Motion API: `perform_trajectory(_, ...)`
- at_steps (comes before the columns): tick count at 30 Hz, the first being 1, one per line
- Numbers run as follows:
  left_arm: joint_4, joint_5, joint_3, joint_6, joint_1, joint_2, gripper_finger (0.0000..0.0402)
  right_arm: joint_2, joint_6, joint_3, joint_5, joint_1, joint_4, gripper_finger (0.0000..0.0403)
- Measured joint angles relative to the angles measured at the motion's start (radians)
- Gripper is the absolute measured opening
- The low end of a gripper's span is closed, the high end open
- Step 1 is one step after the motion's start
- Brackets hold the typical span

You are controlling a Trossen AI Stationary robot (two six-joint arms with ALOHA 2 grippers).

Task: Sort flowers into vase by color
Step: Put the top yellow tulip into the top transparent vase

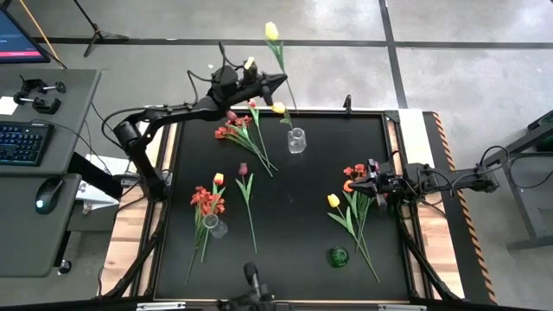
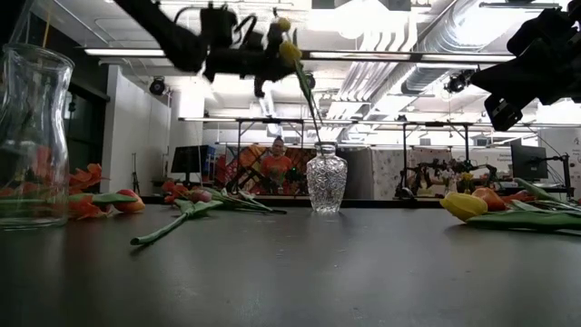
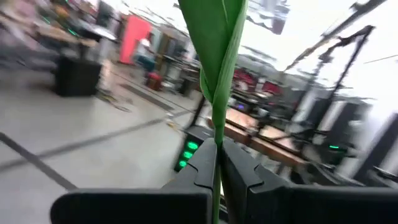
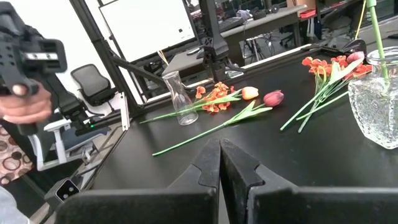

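The left gripper [image 1: 278, 82] is hovering over the table's far edge with its fingers [image 3: 205, 163] pinching the green stem of a yellow tulip [image 1: 271, 31], whose head is pointing out beyond the table. The stem's lower end is still above and short of the cut-glass vase [image 1: 296, 140] standing near the far middle of the black table [image 1: 311, 216]. The right gripper [image 1: 352, 185] is waiting at the right side, fingers pressed together on nothing, just above a bunch of orange flowers [image 1: 356, 172]. More tulips are lying scattered around 2 other vases, a clear one [image 1: 216, 226] and a green one [image 1: 338, 257].
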Motion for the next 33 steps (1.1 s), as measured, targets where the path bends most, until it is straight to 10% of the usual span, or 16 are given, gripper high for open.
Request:
perform_trajectory(5, 0.071, 0.170, -0.030, -0.028, 0.029, 0.037, 0.0000, 0.000, 0.000, 0.000, 0.000, 0.000, 0.000, 0.0000)
perform_trajectory(33, 0.091, 0.385, -0.006, 0.145, 0.009, 0.059, 0.0000, 0.000, 0.000, 0.000, 0.000, 0.000, 0.000, 0.0000)
